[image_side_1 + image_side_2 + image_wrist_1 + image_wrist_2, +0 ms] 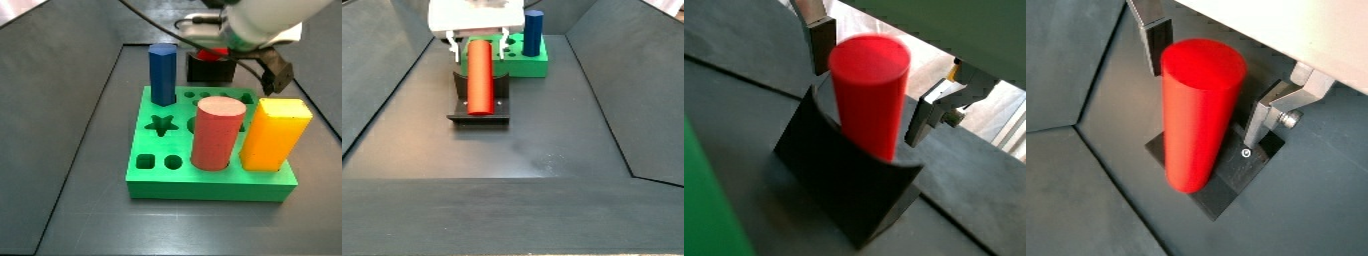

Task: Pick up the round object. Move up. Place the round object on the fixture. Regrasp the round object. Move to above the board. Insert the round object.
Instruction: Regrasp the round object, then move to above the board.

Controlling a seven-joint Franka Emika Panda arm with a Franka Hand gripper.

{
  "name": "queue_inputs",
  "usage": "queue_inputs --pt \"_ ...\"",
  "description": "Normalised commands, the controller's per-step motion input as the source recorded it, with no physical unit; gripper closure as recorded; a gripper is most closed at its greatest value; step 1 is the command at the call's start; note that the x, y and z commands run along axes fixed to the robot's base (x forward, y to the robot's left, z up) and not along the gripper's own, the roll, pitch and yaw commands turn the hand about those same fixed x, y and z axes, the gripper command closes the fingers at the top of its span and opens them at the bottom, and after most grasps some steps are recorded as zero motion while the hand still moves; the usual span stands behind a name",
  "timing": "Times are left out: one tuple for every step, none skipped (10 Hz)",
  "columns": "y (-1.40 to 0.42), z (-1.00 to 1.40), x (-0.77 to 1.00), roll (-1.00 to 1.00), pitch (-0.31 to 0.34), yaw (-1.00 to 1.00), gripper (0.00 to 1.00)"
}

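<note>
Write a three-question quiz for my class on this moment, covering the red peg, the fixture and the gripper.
1. True or false: the red cylinder peg lies on the fixture.
2. Where do the gripper's fingers stand?
A. One on each side of the peg
B. Both above the green board
C. Around the blue hexagonal peg
3. Which pieces stand in the board?

Key
1. True.
2. A.
3. The blue hexagonal peg, the wider brick-red cylinder and the yellow block.
</note>
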Motion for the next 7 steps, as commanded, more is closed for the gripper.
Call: queue_inputs --pt "0.0 0.0 0.0 0.0 0.0 0.0 1.0" --pt "-0.09 1.0 -0.02 -0.58 -0.18 -0.11 1.0" --pt "-0.09 1.0 -0.02 -0.57 -0.172 -0.12 1.0" --pt "-0.07 1.0 -0.03 -0.52 -0.16 -0.13 1.0" --pt "-0.06 1.0 -0.04 -0.34 -0.125 -0.14 1.0" --pt "-0.05 1.0 -0.04 -0.26 -0.101 -0.15 1.0" --pt "-0.05 1.0 -0.04 -0.18 -0.04 -0.14 1.0"
